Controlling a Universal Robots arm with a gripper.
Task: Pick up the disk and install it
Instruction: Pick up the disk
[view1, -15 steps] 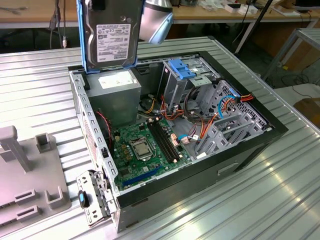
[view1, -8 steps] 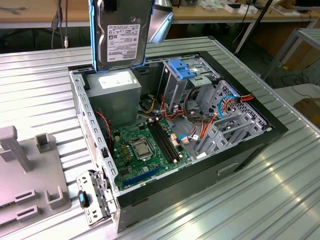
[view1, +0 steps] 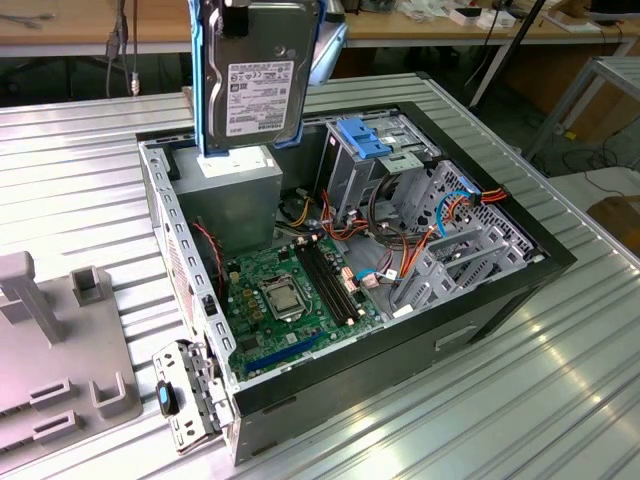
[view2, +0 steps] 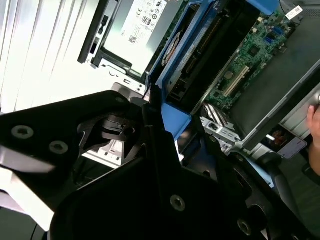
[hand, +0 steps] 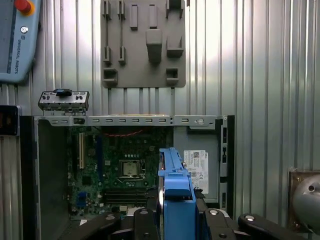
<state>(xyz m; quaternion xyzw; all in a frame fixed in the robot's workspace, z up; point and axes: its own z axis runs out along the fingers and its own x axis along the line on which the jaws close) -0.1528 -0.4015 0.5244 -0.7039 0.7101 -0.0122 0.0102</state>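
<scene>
End effector (hand: 177, 222) clamping flat grey metal disk (view1: 255, 70), blue plastic-framed, upright

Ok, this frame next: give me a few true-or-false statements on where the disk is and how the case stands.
1. The jaws are shut on the disk, gripping its blue carrier. True.
2. The disk lies flat on the table. False: it is held up on edge above the power-supply box, over the open case.
3. The case is open, with the motherboard exposed. True.
4. The grey fixture plate sits inside the case. False: it lies on the table outside the case, at the exterior view's left.
</scene>
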